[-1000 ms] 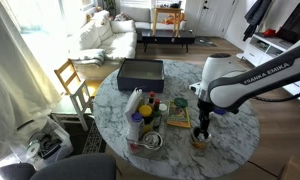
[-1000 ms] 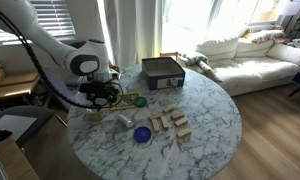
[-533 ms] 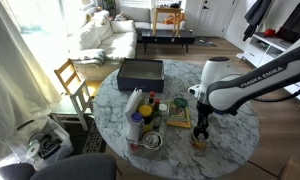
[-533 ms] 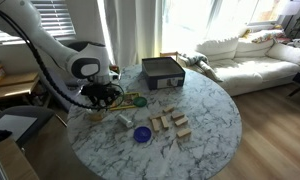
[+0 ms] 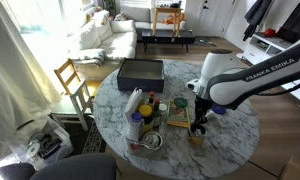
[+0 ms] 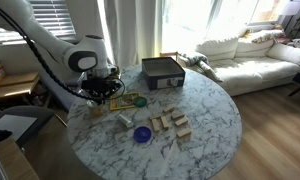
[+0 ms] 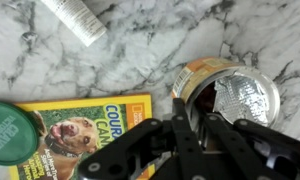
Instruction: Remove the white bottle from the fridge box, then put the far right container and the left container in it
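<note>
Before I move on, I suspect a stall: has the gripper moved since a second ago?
Yes. The gripper has moved slightly, shifting toward the dark box.

The white bottle (image 7: 74,20) runs off the wrist view's top edge. The gripper (image 7: 196,116) covers the near rim of the tin (image 7: 238,95). It grips the tin.

On your round white marble table (image 6: 210,120), a dark grey rectangular box (image 5: 140,72) sits near the rim. A yellow magazine with a dog cover (image 7: 80,125) meets a green round lid (image 7: 8,135). Small wooden blocks (image 6: 170,123) cluster near a blue-purple flat piece (image 6: 142,134).
</note>
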Controlling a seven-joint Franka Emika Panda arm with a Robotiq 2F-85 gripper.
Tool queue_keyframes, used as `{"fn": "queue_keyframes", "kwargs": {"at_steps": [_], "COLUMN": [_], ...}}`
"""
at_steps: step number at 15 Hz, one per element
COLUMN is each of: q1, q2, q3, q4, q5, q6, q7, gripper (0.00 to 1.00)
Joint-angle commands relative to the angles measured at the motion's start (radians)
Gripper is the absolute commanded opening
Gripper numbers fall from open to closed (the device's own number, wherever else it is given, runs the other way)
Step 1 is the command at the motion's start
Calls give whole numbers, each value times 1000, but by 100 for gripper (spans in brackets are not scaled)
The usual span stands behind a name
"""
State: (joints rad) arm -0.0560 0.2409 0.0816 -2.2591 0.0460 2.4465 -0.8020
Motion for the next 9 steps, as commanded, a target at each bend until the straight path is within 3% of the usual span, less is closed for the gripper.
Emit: {"fn": "queue_keyframes", "kwargs": {"at_steps": [1,5,9], "q1": [-7,43,113], "q2": [-95,-181,-174], "q3": [18,29,56], "q4": [12,94,211], "q5": [20,13,23], "q6": [-82,-228,-286], "q7": [-80,-105,-73], "gripper": [3,3,3]}}
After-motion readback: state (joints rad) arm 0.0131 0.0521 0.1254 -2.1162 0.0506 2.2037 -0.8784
